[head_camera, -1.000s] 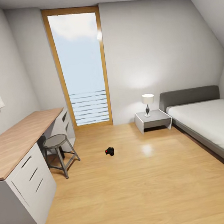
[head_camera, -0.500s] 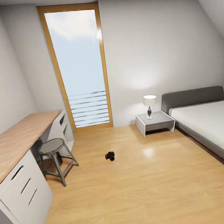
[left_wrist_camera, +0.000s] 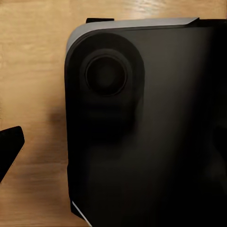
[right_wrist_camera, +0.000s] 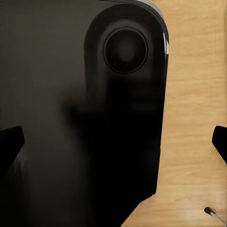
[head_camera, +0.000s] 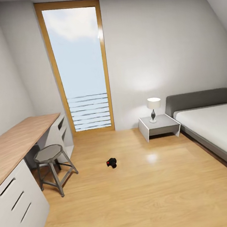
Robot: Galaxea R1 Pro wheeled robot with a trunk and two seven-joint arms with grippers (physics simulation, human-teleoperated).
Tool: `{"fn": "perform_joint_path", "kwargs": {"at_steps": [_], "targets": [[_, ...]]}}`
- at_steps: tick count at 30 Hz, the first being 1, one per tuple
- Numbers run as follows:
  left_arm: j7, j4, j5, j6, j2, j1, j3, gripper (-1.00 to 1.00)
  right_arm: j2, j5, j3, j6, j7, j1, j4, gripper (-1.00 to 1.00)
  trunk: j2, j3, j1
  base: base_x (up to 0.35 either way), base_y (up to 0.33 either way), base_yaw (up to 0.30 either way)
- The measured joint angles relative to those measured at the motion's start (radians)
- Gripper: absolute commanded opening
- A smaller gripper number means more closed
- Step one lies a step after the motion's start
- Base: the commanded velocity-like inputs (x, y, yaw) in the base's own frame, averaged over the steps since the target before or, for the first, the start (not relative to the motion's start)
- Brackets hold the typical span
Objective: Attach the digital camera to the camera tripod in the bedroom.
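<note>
Digital camera [head_camera: 112, 162] lying alone on bedroom floor [head_camera: 144, 195] between stool [head_camera: 52, 163] and nightstand [head_camera: 159, 126], tripod unsighted; best approached squarely and slowly before reaching down, right gripper open, finger state of left gripper impossible to tell.

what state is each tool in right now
left tool: one dark fingertip shows over the wood floor; cannot be told.
right tool: fingertips wide apart, open, holding nothing.

White walls, wood floor [head_camera: 144, 195], tall window [head_camera: 81, 66], desk [head_camera: 14, 145], stool [head_camera: 49, 155], nightstand [head_camera: 159, 125], lamp [head_camera: 153, 105].
</note>
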Motion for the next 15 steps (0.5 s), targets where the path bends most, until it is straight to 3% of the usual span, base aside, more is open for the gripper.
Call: {"fn": "perform_joint_path", "kwargs": {"at_steps": [15], "targets": [[0.000,-0.001,0.000,-0.001,0.000,0.000,0.000,1.00,-0.001,0.000,0.000,0.000,0.000,0.000,0.000,1.00,0.000,0.000,0.000,0.167,0.000,0.000]]}}
